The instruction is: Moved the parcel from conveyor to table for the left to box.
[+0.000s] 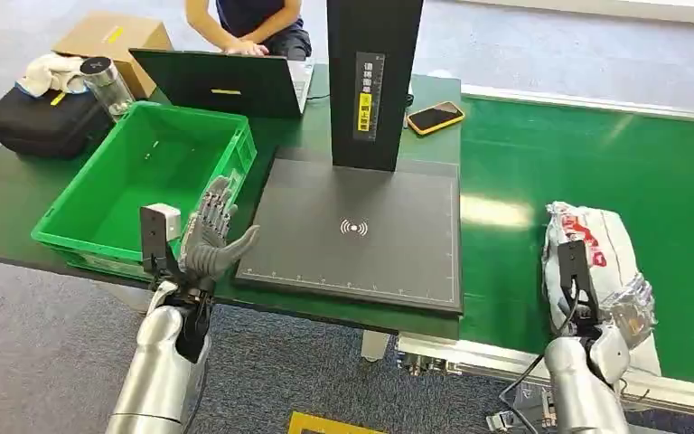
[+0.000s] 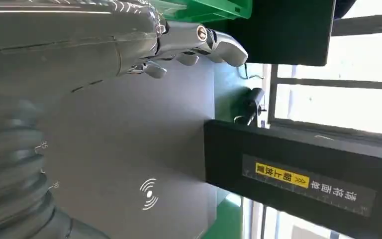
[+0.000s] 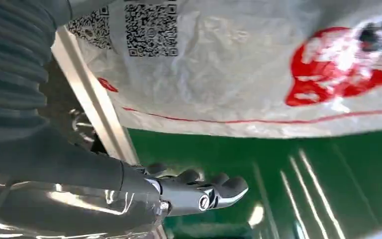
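The parcel is a white plastic bag with red print and QR codes, lying on the green conveyor at the right. My right hand is at the parcel's near end. In the right wrist view its fingers are stretched out over the belt beside the bag, with nothing between thumb and fingers. My left hand hovers with fingers spread over the gap between the green box and the black scanning pad, holding nothing. The left wrist view shows its fingers above the pad.
A black post with a yellow label stands at the pad's far edge. A phone, a laptop with a person behind it, a black bag, a jar and a cardboard box sit at the back.
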Motion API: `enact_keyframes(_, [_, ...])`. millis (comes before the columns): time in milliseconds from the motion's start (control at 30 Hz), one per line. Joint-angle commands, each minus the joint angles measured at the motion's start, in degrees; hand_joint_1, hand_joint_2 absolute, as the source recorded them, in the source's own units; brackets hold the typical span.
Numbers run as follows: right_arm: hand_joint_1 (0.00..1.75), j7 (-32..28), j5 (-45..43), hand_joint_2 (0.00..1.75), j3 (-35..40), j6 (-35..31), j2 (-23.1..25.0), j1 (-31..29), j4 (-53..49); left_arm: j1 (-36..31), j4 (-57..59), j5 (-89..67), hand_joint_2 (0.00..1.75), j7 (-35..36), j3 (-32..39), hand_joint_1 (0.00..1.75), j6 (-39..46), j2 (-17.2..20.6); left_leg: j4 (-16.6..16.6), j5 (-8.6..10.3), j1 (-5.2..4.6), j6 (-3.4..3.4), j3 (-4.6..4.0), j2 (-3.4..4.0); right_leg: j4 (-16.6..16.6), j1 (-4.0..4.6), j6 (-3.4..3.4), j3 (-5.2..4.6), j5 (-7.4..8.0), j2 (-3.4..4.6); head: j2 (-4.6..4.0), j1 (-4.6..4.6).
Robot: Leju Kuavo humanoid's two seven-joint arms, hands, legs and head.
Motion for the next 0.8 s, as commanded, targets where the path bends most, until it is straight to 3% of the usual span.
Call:
enact_keyframes(33, [0.0,3.29,3.29,1.75,-2.2,7.26,-1.07,-4.8,12.46,-1.08,0.37,-0.16,1.75,0.72,-0.02,0.0,0.31,0.58,-0.1,-0.02,0.01,-0.02,0.22,0.11,-0.11,0.02,-0.09,0.19,0.01,0.11,0.0,0.0])
enact_keyframes(533, [0.03,3.85,3.54,1.75,-2.44,10.27,-1.29,-5.14,15.75,-0.12,-0.36,-0.11,1.75,0.58,0.74,0.0,0.48,1.08,-0.04,-0.01,0.02,-0.02,0.08,0.05,-0.04,0.02,-0.06,0.09,0.0,0.04,0.0,0.0])
enact_keyframes(600, [1.75,3.85,3.54,1.75,-2.38,10.41,-1.14,-5.31,15.86,-0.11,-0.41,-0.04,1.75,0.54,0.91,0.0,0.48,1.33,-0.04,-0.02,0.02,-0.02,0.11,0.06,-0.06,0.02,-0.06,0.12,-0.01,0.05,0.0,0.0])
enact_keyframes(767, [1.75,3.16,3.43,1.75,-2.19,10.71,-0.98,-6.63,16.54,0.07,-0.52,0.12,1.75,0.46,1.29,0.0,0.54,1.66,-0.08,-0.04,0.0,-0.03,0.19,0.13,-0.07,0.0,-0.08,0.17,-0.01,0.12,0.02,0.0])
enact_keyframes(800, [1.61,0.87,1.73,1.75,-2.84,11.88,-0.74,-7.26,17.18,-0.13,-0.1,0.23,1.75,0.31,1.37,0.0,0.47,1.72,-0.04,-0.03,0.01,-0.02,0.11,0.11,-0.05,0.01,-0.06,0.11,0.0,0.1,0.0,0.0])
